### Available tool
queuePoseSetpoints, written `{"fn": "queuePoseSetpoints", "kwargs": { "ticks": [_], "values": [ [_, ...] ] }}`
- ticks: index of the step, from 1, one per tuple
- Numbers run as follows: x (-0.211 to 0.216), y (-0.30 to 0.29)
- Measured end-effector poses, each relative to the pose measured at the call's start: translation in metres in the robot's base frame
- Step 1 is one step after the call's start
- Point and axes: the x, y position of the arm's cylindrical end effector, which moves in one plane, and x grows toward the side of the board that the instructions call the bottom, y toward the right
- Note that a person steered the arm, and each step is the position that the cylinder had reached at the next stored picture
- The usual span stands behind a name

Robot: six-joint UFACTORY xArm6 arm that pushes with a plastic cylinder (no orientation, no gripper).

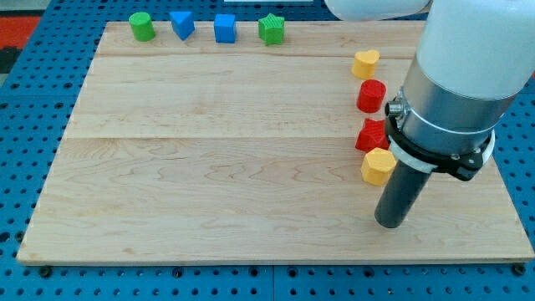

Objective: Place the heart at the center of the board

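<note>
The yellow heart (365, 63) lies near the board's right side, toward the view's top. Below it in a column lie a red cylinder (371, 95), a red star-like block (371, 135) partly hidden by the arm, and a yellow hexagon (378, 166). My tip (389, 224) rests on the wooden board (217, 167) just below and slightly right of the yellow hexagon, well below the heart. The rod does not touch the heart.
Along the board's top edge stand a green cylinder (142, 27), a blue triangle (182, 24), a blue cube (224, 28) and a green star (272, 29). The large arm body (460, 75) covers the board's right side. A blue pegboard surrounds the board.
</note>
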Motion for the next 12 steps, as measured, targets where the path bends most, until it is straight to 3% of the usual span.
{"fn": "queuePoseSetpoints", "kwargs": {
  "ticks": [2, 3, 4, 5, 6, 7, 10, 12],
  "values": [
    [-0.001, 0.0],
    [-0.021, 0.001],
    [-0.06, 0.047],
    [-0.156, 0.11],
    [-0.252, 0.124],
    [-0.286, 0.068],
    [-0.232, -0.176],
    [-0.214, -0.163]
  ]
}}
